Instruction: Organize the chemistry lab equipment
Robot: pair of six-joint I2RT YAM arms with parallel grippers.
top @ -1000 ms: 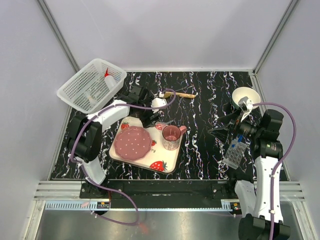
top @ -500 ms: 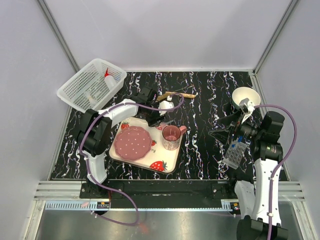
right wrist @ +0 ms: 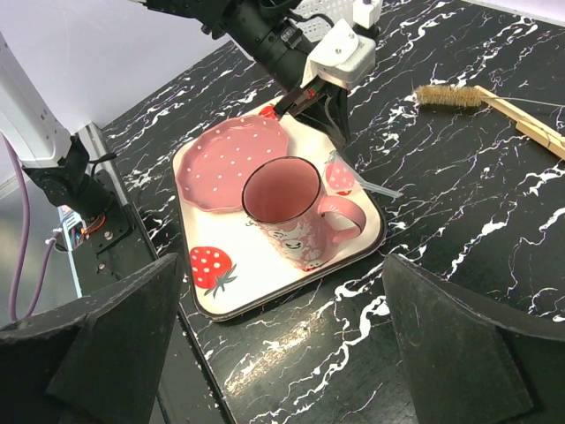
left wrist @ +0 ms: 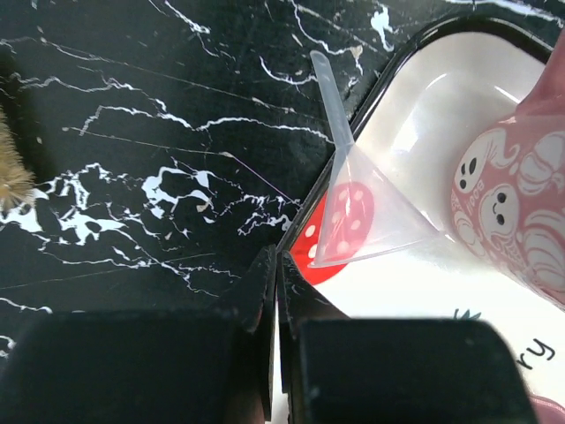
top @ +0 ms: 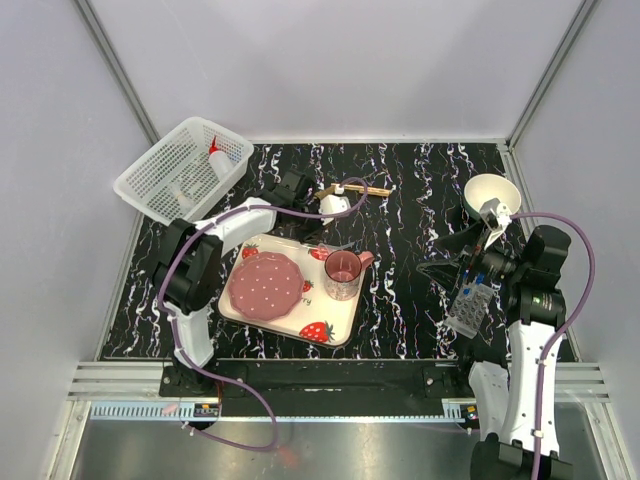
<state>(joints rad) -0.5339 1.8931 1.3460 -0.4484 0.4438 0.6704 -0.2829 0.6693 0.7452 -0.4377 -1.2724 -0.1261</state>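
Now, small clear plastic funnel with a thin stem [left wrist: 362,208]: we are finding it lying on its side across one rim of the strawberry-print white tray [left wrist: 433,106]. The cone is resting inside the tray beside the pink ghost-print mug [left wrist: 512,221], and the stem is reaching out over the black white-veined table [left wrist: 132,106].
Long axis: in the left wrist view it is running from the wide mouth, nearest the tool, away and slightly leftward to the stem tip.
Left gripper [left wrist: 272,261]: the jaws are sitting pressed together with only a hairline between them, and we are seeing nothing pinched there. The tips are sitting at the tray rim, just left of the funnel's mouth edge; whether they are touching it we cannot tell.
Bearing from tool: the funnel is lying just ahead and to the right of the closed tips.
Right gripper [top: 448,247]: it is standing wide and empty, well apart from the funnel on the other side of the tray.
Nearer arm: the left, clearly.
Tan wooden brush [top: 365,189]: it is lying on the table beyond the tray, apart from the funnel.
Next move, our judgement: the closed tips are sitting beside the funnel, not on it. We are expecting them to reopen, shift rightward and close across the long axis, on the mouth edge or the stem.
Risk, our judgement: we are reckoning it light and round, so a nudge may roll it off the rim.
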